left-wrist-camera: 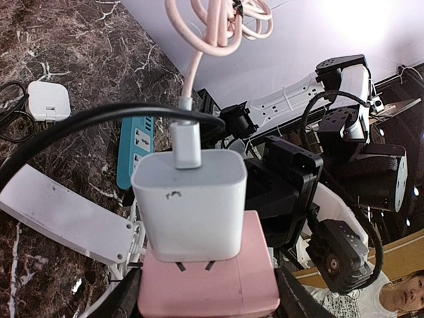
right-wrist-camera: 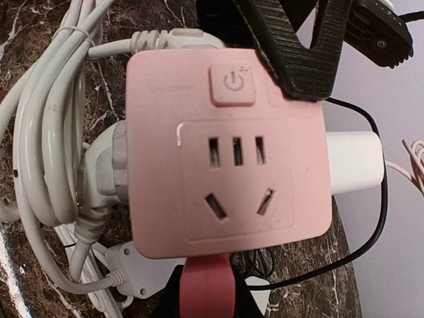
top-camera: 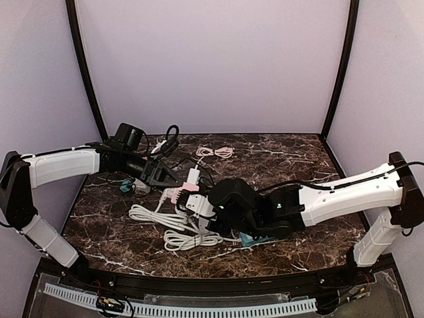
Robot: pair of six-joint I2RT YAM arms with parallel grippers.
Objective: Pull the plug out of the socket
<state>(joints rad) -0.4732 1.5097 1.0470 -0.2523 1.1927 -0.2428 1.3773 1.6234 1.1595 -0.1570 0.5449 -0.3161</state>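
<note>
The square pink socket cube (left-wrist-camera: 218, 285) sits left of the middle of the dark marbled surface (top-camera: 298, 159), between the two arms. The blocky white charger plug (left-wrist-camera: 192, 199) sticks out of one side of the cube. It is seated against the cube: the two dark marks beside it are empty slots. A pale pink cable (left-wrist-camera: 189, 73) runs from the plug's outer end to a loose coil. A thin black cable (left-wrist-camera: 99, 119) crosses in front of that end.

The left pincer (left-wrist-camera: 204, 299) stands about half open, with its dark fingers (left-wrist-camera: 122, 298) on either side of the pink cube, clamping it. In the right wrist view, one ribbed black finger lies over the cube's corner beside the power button (right-wrist-camera: 232, 83).

The right pincer (right-wrist-camera: 205, 291) is nearly closed, holding a red thing just at the cube's edge. Whether the pincer touches the cube cannot be told.

Other white plugs enter the cube's remaining sides, and bundled white cords (top-camera: 165, 225) lie just beside it. A teal power strip (left-wrist-camera: 136, 149) and a long white power strip (left-wrist-camera: 66, 212) rest nearby, with a small white adapter (left-wrist-camera: 48, 99) further off.
</note>
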